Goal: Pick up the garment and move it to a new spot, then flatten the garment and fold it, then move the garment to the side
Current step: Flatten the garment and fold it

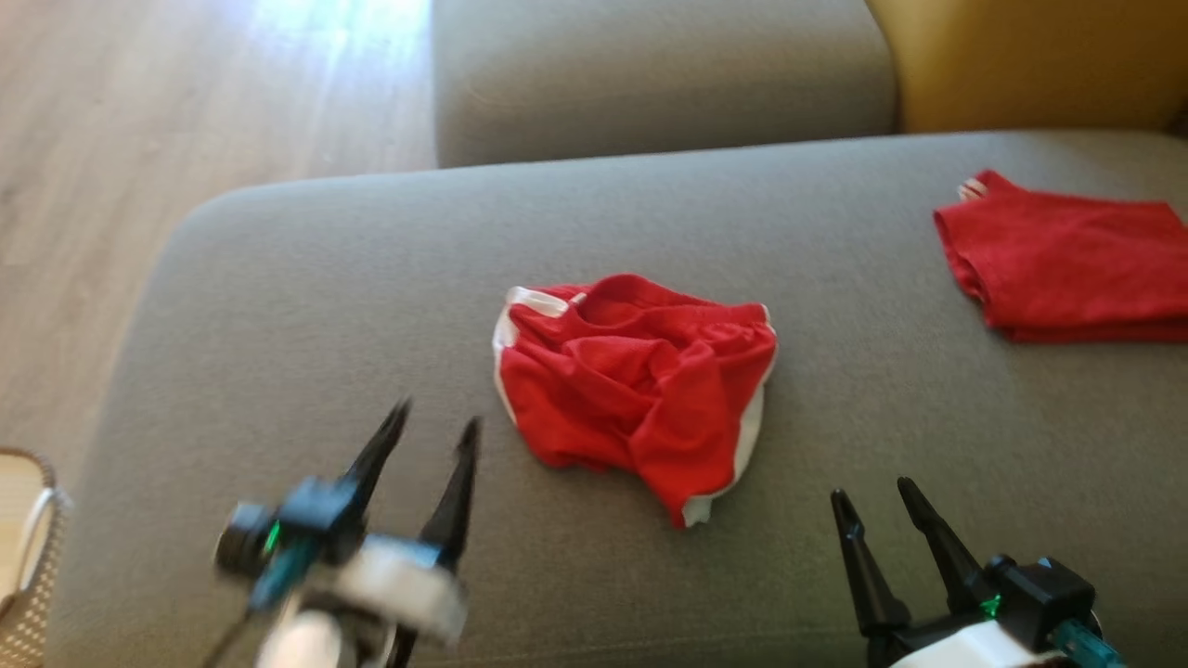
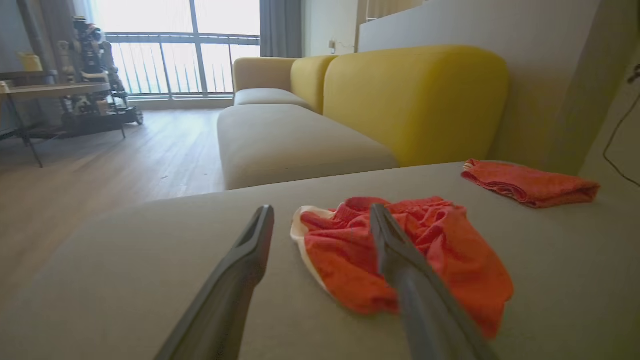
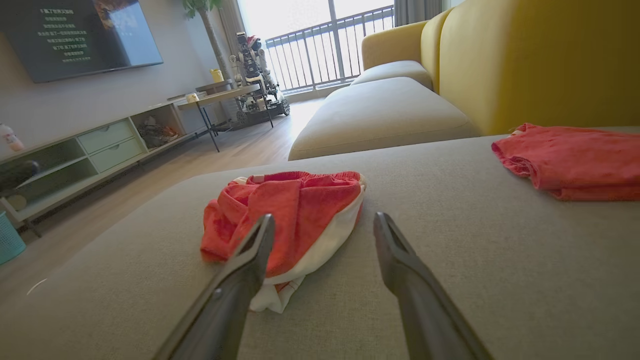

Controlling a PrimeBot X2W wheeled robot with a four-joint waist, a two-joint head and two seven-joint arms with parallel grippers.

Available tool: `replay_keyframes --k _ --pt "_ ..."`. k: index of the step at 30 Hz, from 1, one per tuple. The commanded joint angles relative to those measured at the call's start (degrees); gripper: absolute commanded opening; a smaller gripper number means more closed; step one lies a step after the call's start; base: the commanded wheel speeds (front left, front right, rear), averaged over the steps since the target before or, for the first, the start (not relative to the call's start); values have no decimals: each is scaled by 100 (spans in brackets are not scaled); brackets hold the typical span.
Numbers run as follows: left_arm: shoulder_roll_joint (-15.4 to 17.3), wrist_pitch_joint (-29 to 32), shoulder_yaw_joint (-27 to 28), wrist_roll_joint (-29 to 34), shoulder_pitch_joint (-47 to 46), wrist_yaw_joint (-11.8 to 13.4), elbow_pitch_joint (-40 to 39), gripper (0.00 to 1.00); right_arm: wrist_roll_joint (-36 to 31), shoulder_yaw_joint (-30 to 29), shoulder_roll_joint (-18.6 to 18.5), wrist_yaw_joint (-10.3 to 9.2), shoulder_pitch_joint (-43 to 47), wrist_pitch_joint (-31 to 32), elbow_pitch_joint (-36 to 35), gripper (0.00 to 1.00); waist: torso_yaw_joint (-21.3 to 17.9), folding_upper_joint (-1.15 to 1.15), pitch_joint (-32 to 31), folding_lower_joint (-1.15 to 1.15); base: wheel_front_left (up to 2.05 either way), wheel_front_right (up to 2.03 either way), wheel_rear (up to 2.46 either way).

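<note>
- Red shorts (image 1: 636, 390) with white trim, crumpled in a loose heap near the middle of the grey sofa cushion (image 1: 278, 306), waistband on the far side, a white-edged corner trailing toward the near side.
- Left gripper (image 1: 437, 415) low at the left of the head view, blurred; fingers spread wide and empty, tips aimed at the near left edge of the shorts, seemingly just short of the cloth, though hard to judge through the blur.
- Right gripper (image 1: 871, 490) at the lower right; fingers likewise spread apart, holding nothing, near the trailing corner of the shorts but apart from it.
- Second red garment (image 1: 1067, 264), folded flat, on the same cushion well to the right, apart from the shorts.
- Yellow backrest (image 1: 1021, 56) behind the folded piece; another grey cushion (image 1: 650, 74) beyond the first.
- Pale wooden floor (image 1: 186, 111) off to the left; rim of a woven basket (image 1: 37, 566) at the lower left edge.
</note>
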Motion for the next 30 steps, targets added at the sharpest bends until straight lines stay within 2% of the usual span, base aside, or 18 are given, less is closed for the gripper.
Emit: replay_keyframes --k 1,4,9,13,16,20,24,30 --pt "76 163 73 -113 -623 -87 -146 100 -59 154 -59 -2 -364 -54 -227 100 -249 0 245 0 0 0 0" --pt "431 965 -414 -699 -1527 -220 -103 100 -55 126 -59 -2 -517 -54 -305 100 -509 0 591 0 0 0 0" --pt "1551 2512 -1604 -2449 -3135 -229 -332 100 82 82 -59 -2 -871 -54 -426 100 -902 0 1222 0 0 0 0" --pt "2016 3466 -2126 -3641 -4185 -230 -210 100 171 139 -59 -2 -1103 -54 -476 100 -1159 0 1548 0 0 0 0" --pt "2128 3972 -2462 -4150 -4836 -231 95 100 210 165 -59 -2 -1272 -54 -530 100 -1329 0 1749 0 0 0 0" --pt "2043 4620 -2844 -4661 -5491 -231 590 100 228 192 -59 -2 -1458 -54 -590 100 -1536 0 2045 0 0 0 0" --pt "1990 5010 -3183 -4750 -6144 -231 1031 100 304 190 -59 -2 -1644 -54 -645 100 -1734 0 2406 0 0 0 0" --pt "1899 5264 -3683 -4730 -6852 -231 1605 100 476 238 -59 -2 -1834 -54 -675 100 -1967 0 2789 0 0 0 0"
